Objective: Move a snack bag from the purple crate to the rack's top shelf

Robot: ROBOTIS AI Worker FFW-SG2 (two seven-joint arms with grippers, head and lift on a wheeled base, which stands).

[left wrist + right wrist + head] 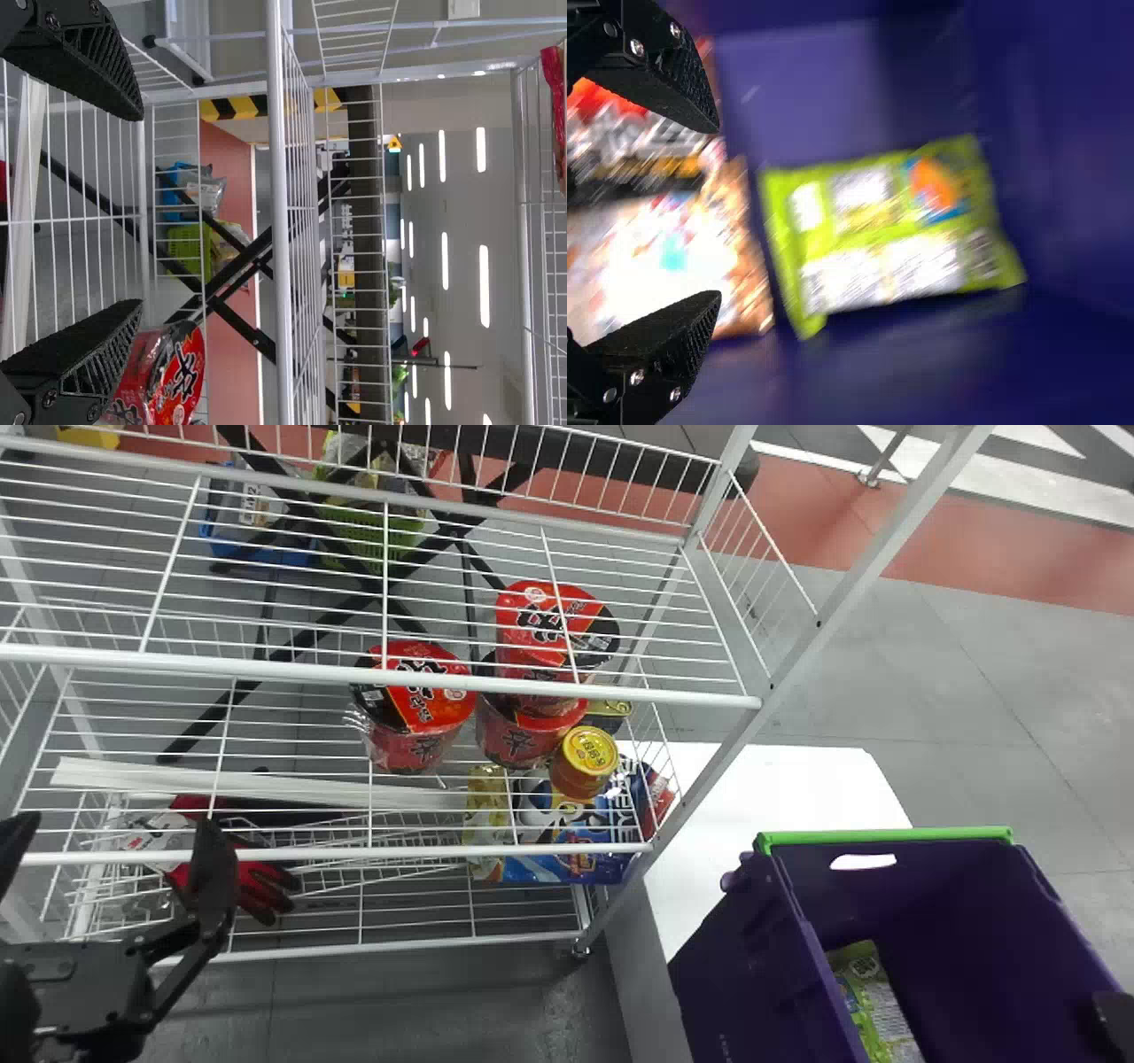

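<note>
A: Where is the right hand (1113,1017)?

B: At the right side of the purple crate (744,957). Its fingers (669,80) stand apart, released, with nothing clenched in them.

A: And the snack bag?

B: Two packages lie in the crate. An orange-and-brown package (673,239) shows between and behind the fingers; whether they touch it, I can't tell. Just beside it is a green snack bag (877,1005), lying along the crate's left side.

A: What's around the crate?

B: A white bench (771,779) reaches beyond its far left corner. I can't tell whether the crate rests on it. Farther left stands the white wire rack (532,686).

A: Anything on that?

B: Below the front wire bar, toward the right, are red noodle cups (412,713), with a yellow-lidded container (585,762) beside them. Lower down lie blue packages (576,824), and well to the left, red-and-black gloves (266,881). Higher up, at the rack's upper wire shelf (524,142), there's a red package (556,106).

A: The left hand (111,828)?

B: Parked at the rack's near left, released too, its fingers spread with nothing gripped.
</note>
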